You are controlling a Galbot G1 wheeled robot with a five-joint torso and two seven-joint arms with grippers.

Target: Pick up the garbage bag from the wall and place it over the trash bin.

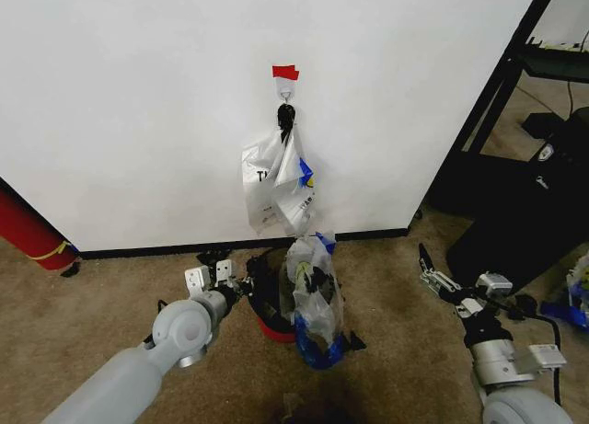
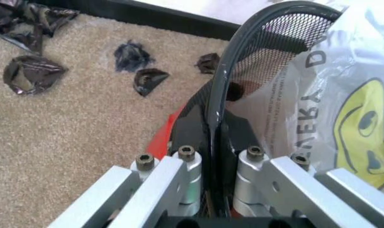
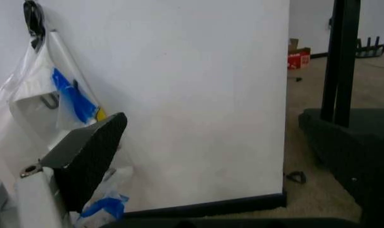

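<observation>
The trash bin point(image 1: 262, 293), black wire mesh on a red base, stands tilted on the carpet below the wall point(image 1: 138, 102). The garbage bag point(image 1: 313, 291), thin and translucent, drapes over the bin's right side. Its yellow smiley print shows in the left wrist view, on the garbage bag point(image 2: 347, 114). My left gripper point(image 1: 221, 275) is at the bin's left rim. In its wrist view the left gripper point(image 2: 218, 154) straddles the bin's rim point(image 2: 218, 95) with the fingers close on both sides. My right gripper point(image 1: 431, 269) hangs open to the right, holding nothing.
A whiter, opaque bag point(image 1: 276, 180) hangs from the hook point(image 1: 286, 95) under red tape point(image 1: 285, 72). A big red cylinder point(image 1: 28, 226) leans at the far left. Black furniture point(image 1: 515, 203) fills the right side. Dark scraps point(image 2: 33, 71) litter the carpet left of the bin.
</observation>
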